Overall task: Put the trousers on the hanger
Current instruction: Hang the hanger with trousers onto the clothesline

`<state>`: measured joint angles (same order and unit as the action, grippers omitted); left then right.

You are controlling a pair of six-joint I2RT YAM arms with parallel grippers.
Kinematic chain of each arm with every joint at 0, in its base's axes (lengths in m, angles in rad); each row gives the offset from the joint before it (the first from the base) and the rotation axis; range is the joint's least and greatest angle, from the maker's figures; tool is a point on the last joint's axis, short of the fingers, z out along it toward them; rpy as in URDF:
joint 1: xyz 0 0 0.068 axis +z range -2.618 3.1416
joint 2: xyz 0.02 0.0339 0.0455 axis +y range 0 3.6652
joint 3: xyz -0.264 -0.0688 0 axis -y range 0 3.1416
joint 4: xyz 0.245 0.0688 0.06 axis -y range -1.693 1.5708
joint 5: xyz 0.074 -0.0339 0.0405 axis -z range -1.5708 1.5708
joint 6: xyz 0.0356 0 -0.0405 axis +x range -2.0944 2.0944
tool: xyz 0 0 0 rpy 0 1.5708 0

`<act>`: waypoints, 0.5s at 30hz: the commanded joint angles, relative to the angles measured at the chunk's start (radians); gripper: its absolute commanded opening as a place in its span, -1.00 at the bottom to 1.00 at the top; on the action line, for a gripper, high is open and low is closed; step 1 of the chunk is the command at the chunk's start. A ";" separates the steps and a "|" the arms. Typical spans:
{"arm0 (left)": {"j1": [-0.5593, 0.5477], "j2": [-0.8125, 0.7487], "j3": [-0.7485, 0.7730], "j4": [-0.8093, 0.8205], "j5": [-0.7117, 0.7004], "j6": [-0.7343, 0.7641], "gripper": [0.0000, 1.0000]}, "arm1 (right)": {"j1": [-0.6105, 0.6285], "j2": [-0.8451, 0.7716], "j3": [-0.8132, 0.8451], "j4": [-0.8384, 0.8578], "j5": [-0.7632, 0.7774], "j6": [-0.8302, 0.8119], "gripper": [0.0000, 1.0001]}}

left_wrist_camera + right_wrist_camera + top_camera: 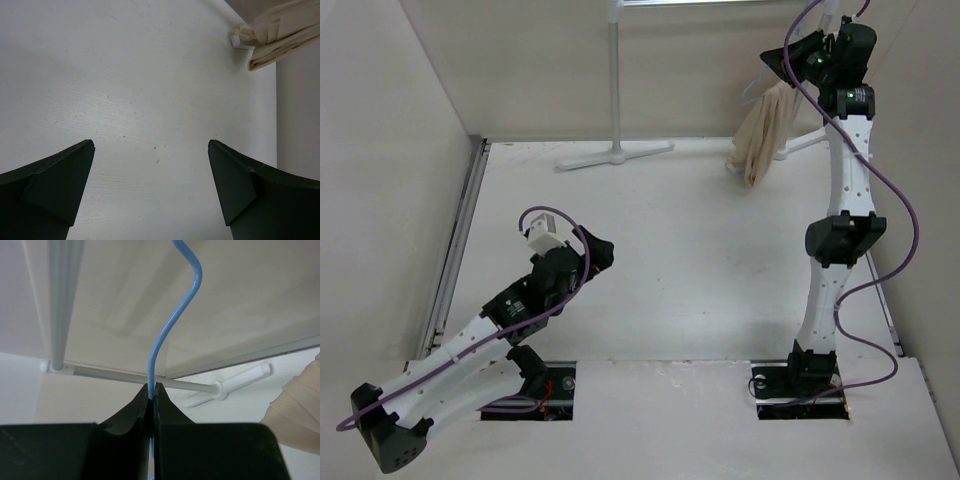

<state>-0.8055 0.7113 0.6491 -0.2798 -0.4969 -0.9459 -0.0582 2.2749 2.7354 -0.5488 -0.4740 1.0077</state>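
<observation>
The beige trousers (760, 130) hang folded over the light-blue wire hanger (170, 330), in the air at the back right. My right gripper (782, 62) is raised high and shut on the hanger's wire neck just below the hook, which shows in the right wrist view (152, 388). The trousers' edge shows at that view's right side (297, 425). My left gripper (603, 252) is open and empty, well above the bare table at the left; its view (150, 150) shows only table between the fingers and the trousers (282, 30) far off.
The white garment rack stands at the back: its upright post (615, 75), flat foot (615, 153) and top bar (720, 3). In the right wrist view its post (62, 300) and base tube (115, 375) lie behind the hanger. Walls enclose the table.
</observation>
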 commanded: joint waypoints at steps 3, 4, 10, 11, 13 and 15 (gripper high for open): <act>-0.005 -0.001 -0.017 0.034 -0.008 -0.014 1.00 | 0.001 0.002 0.047 -0.017 0.050 -0.109 -1.00; -0.005 -0.001 -0.019 0.034 -0.008 -0.017 1.00 | 0.005 -0.008 0.041 -0.026 0.063 -0.119 -1.00; -0.005 0.011 -0.014 0.036 -0.009 -0.021 1.00 | 0.040 -0.170 -0.168 0.022 0.144 -0.167 -0.31; -0.005 0.010 -0.014 0.036 -0.009 -0.021 1.00 | 0.045 -0.217 -0.237 0.053 0.165 -0.175 -0.09; -0.002 0.002 -0.014 0.027 -0.015 -0.019 1.00 | 0.053 -0.332 -0.417 0.136 0.211 -0.181 0.31; 0.009 -0.006 -0.012 0.011 -0.017 -0.017 1.00 | 0.054 -0.466 -0.634 0.249 0.236 -0.176 0.61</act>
<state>-0.8040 0.7219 0.6353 -0.2737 -0.4980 -0.9531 -0.0162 1.9942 2.2601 -0.4976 -0.3096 0.8619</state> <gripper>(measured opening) 0.997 0.770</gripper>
